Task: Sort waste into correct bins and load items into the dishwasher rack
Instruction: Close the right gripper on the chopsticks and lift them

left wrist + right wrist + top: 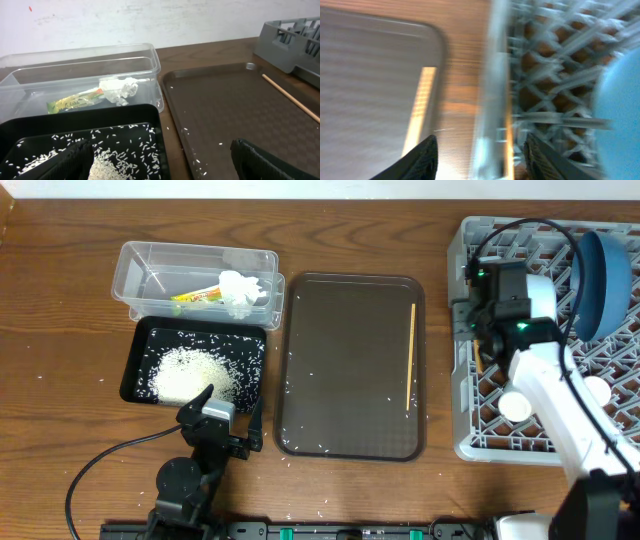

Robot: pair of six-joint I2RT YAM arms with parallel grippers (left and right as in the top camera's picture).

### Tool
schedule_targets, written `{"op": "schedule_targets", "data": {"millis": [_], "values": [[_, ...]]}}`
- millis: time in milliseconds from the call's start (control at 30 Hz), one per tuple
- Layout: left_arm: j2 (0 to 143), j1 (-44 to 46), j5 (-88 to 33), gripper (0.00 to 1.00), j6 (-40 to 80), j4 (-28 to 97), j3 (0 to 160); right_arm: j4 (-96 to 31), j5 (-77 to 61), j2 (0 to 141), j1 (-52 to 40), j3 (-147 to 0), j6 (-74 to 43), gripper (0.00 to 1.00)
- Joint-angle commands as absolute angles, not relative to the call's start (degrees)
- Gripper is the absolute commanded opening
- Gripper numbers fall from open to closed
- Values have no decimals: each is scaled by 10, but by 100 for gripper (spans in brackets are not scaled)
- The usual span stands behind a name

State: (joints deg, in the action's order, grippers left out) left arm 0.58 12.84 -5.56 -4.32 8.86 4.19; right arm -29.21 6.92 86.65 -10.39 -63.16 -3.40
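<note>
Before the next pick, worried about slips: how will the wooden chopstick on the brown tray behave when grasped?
The chopstick looks thin and straight, so probably stiff and light. Lying flat on the brown tray, it may roll or skid when nudged.

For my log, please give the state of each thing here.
Wrapper: inside clear tub.
Tissue: crumpled, inside clear tub.
Rice: heaped in black tray, few grains on brown tray.
Chopstick: lying on brown tray.
Blue dish: standing on edge in rack.
Left end effector: open, empty.
Right end effector: open.
</note>
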Motion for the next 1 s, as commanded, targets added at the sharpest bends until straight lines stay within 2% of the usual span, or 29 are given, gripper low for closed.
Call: {"op": "schedule_targets", "data": {"millis": [0,200,333,533,767,900,967], "values": [[2,126,-49,91,-40,93,27,-313,40,826,-176,-648,-114,55],[2,126,-49,91,-40,93,27,-375,114,873,-292,-638,-285,50],[2,126,-49,90,-40,93,27,-376,182,943,-313,-636,-361,48],[2,126,-49,91,-40,93,27,-321,172,1043,-296,-636,-366,47],[2,126,-49,91,-40,93,27,-317,173,1109,-272,-636,-366,43],[2,126,-49,91,-40,93,27,-321,156,1119,-263,-636,-366,23],[2,126,-49,91,-40,93,27,-321,135,1119,-263,-636,-365,9]]}}
